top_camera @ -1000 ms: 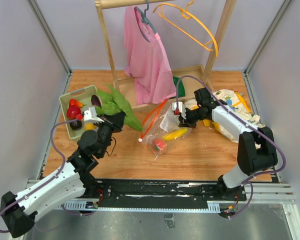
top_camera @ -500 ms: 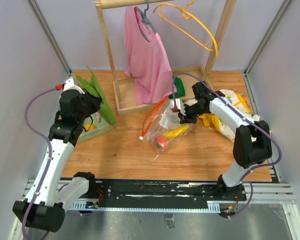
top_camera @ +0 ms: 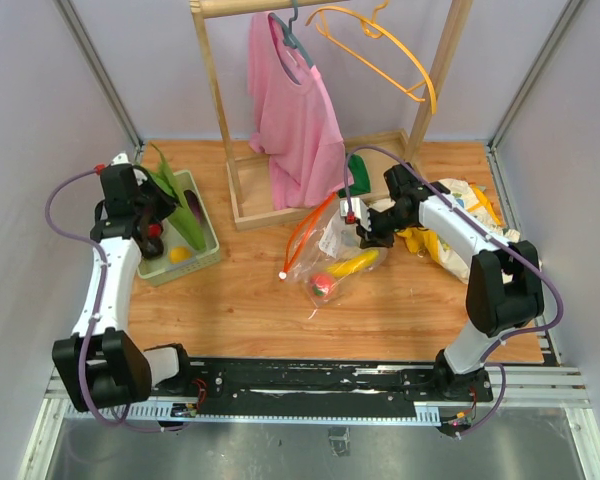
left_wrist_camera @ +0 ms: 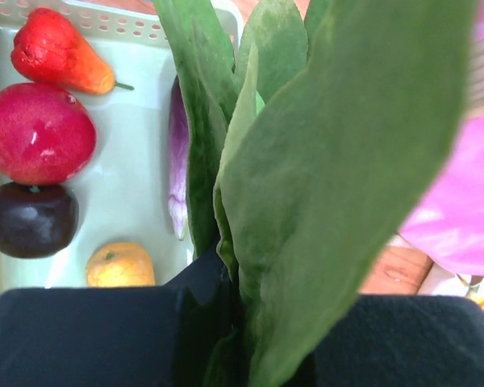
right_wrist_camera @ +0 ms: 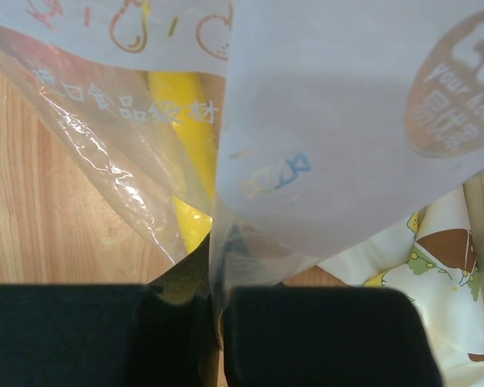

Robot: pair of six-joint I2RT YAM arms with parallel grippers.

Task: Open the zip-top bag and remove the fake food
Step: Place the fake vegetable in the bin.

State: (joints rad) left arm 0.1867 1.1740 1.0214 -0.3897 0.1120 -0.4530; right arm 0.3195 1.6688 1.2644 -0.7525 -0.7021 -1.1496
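Zip-top bag [top_camera: 332,248] lies crumpled at mid-table, its orange-red zipper strip [top_camera: 302,238] running slantwise along the left edge, just in front of the base of the wooden rack [top_camera: 216,110] and just beside the dinosaur-print cloth [top_camera: 472,208] on its right. The right pincer [top_camera: 359,228] is fully closed on a fold of the clear film at the bag's upper right. In the right wrist view the plastic is pinched flat between the two black fingers [right_wrist_camera: 323,334]. Fake food [top_camera: 354,265] shows through the film: a long yellow piece and a small red one nearer the bag's bottom. The left pincer [top_camera: 146,205] hangs over the pale green tray [top_camera: 208,252] near the left wall, nearly closed on a green leafy piece [left_wrist_camera: 331,169] whose leaves stick up between its fingers. Under it the tray holds a red pear-shaped piece [left_wrist_camera: 58,53], a round red one [left_wrist_camera: 35,133], a dark purple one [left_wrist_camera: 28,219], an orange one [left_wrist_camera: 119,264] and a slim purple piece [left_wrist_camera: 177,161]. Bare wood lies open between tray and bag and from the bag toward the near edge, while the rack crowds the far side. White Chinese characters [right_wrist_camera: 121,106] are printed on the film, too faint to read surely, and a brown round stamp [right_wrist_camera: 456,89] carries the words "your home". The table [top_camera: 250,305] is warm wood grain, enclosed by pale grey walls. A pink shirt [top_camera: 295,110] and an orange hanger [top_camera: 380,52] hang from the rack.
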